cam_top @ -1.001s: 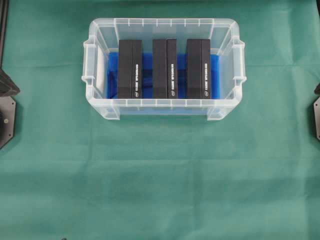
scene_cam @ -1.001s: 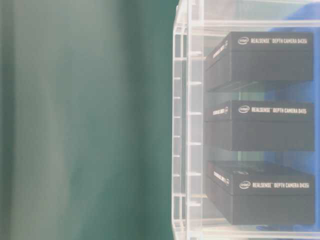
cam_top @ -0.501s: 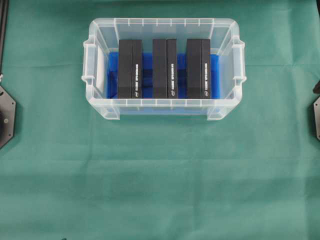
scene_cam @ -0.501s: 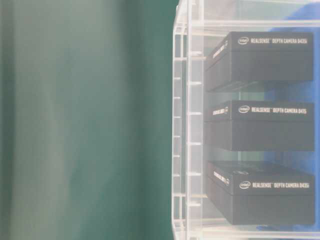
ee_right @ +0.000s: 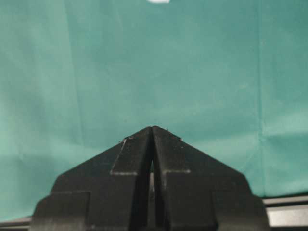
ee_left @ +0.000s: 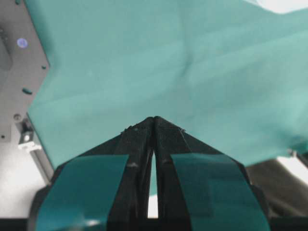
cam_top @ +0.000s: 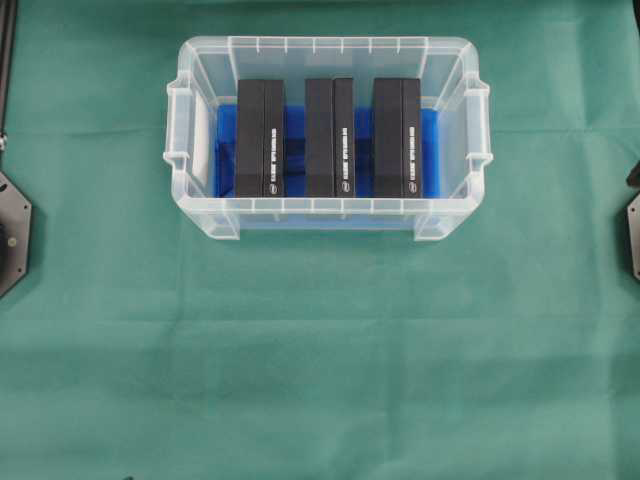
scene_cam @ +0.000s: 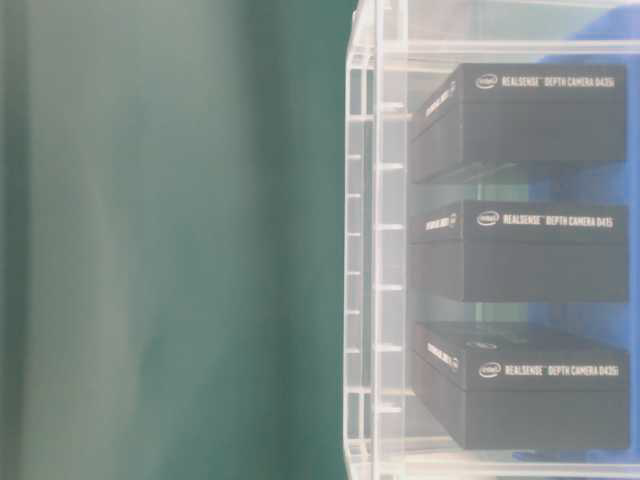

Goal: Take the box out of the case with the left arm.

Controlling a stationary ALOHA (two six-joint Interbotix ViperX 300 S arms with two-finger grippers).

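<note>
A: How many boxes, and where?
B: Three black boxes (cam_top: 260,138) (cam_top: 330,138) (cam_top: 397,138), side by side inside one clear case (cam_top: 328,214) on the green-covered bench (cam_top: 320,350).
A: Left gripper (ee_left: 154,119)?
B: Fingers (ee_left: 137,144) together, holding nothing, above bare cloth.
A: Right gripper (ee_right: 152,128)?
B: Fingers together, holding nothing.

1. Clear plastic case (cam_top: 327,215): one, with a blue lining on its floor.
2. Black boxes inside the case: three, namely the left box (cam_top: 259,138), the middle box (cam_top: 329,138) and the right box (cam_top: 396,138). The table-level view also shows three.
3. Green cloth (cam_top: 320,350): one, under everything.
4. Grippers: two, one per wrist view, namely the left gripper (ee_left: 154,120) with teal pads and the all-black right gripper (ee_right: 152,129).
</note>
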